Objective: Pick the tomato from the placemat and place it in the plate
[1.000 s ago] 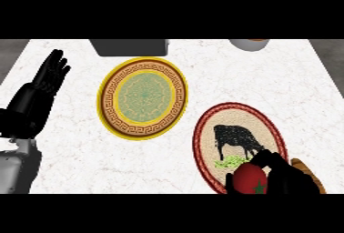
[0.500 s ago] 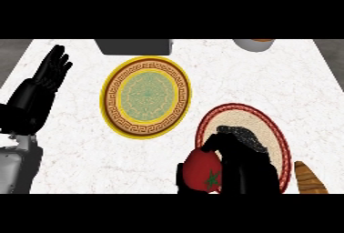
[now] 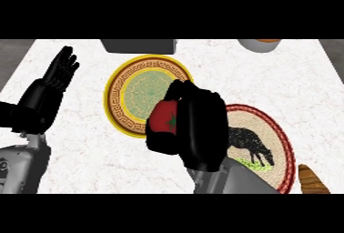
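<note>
White counter: right robot hand curled round tomato over plate rim, beside placemat.

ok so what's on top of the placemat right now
Nothing rests on the visible part of the placemat, only its black animal design. The right hand, curled around the tomato, and its forearm cover the mat's left and lower edge, so that part can't be checked.

The right hand covers most of the tomato, the plate's right rim and the placemat's left part. A grey box and a bowl are cut off at the top, a brown thing at the lower right.
</note>
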